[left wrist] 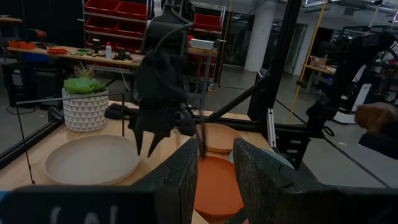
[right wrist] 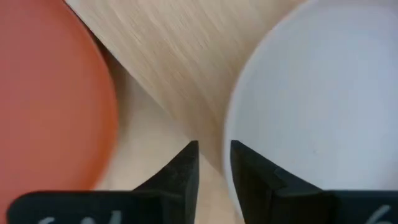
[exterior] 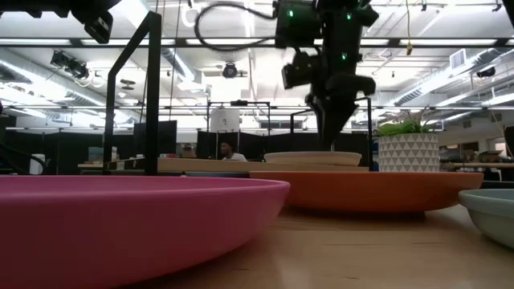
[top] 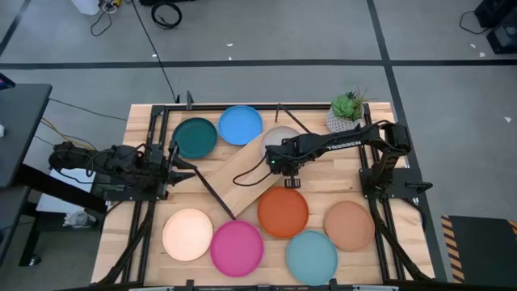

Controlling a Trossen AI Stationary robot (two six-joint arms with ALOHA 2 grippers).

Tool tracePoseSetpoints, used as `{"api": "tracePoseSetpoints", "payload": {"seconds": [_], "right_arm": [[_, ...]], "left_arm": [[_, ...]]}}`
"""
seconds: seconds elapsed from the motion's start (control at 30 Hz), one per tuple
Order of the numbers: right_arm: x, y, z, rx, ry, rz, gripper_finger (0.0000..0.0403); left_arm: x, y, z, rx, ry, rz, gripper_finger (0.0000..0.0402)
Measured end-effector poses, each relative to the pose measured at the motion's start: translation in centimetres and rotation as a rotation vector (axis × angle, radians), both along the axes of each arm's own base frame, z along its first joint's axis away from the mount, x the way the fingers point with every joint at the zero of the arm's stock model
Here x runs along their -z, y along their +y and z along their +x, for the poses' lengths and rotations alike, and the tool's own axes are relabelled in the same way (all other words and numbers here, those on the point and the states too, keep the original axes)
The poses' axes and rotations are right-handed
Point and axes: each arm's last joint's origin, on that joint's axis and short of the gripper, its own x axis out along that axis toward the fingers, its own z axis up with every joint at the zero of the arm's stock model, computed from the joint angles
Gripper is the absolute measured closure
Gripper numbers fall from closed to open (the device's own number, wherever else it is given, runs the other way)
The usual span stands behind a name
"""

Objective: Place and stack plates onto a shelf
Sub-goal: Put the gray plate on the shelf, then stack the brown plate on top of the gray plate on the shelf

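Observation:
The grey plate (top: 281, 136) lies on the far end of the light wooden shelf (top: 242, 182), which lies slantwise on the table. My right gripper (top: 287, 166) points down over the plate's near rim (right wrist: 231, 134). Its fingers are a narrow gap apart (right wrist: 214, 158), one over the plate (right wrist: 323, 106) and one over the board (right wrist: 168, 56). My left gripper (left wrist: 214, 168) is open and empty at the table's left, level with the shelf. The orange (top: 283, 212), tan (top: 349, 225), light blue (top: 312, 255), magenta (top: 237, 247), cream (top: 187, 234), dark teal (top: 194, 137) and blue (top: 241, 125) plates lie flat on the table. My right gripper comes from above, pointing down, with its fingertips (exterior: 331, 143) right at the grey plate's near rim (exterior: 321, 154). I cannot tell whether they touch it. The plate lies flat on the shelf board.
A small potted plant (top: 347, 111) stands at the far right corner, beside the grey plate. The shelf's black frame end (top: 206, 186) crosses the table between my left gripper and the board. The orange plate (right wrist: 50, 93) lies close to the shelf's near side.

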Motion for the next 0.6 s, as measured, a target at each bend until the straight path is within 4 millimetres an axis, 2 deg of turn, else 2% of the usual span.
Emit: {"api": "tracePoseSetpoints", "payload": {"seconds": [0.1,0.27,0.47,0.6], "right_arm": [[-0.4,1.7,0.3,-0.008,-0.027,0.03,0.0279],[-0.6,6.2,0.7,-0.086,-0.102,0.06,0.0257],[-1.2,12.1,1.3,-0.158,-0.285,0.132,0.0256],[-1.1,14.9,0.3,-0.163,-0.275,0.146,0.0258]], "left_arm": [[0.1,0.0,0.0,0.0,0.005,0.013,0.0292],[0.3,0.0,0.0,-0.001,0.024,0.079,0.0292],[0.3,0.0,0.0,-0.002,0.024,0.117,0.0292],[0.3,0.0,0.0,-0.002,0.024,0.121,0.0292]]}}
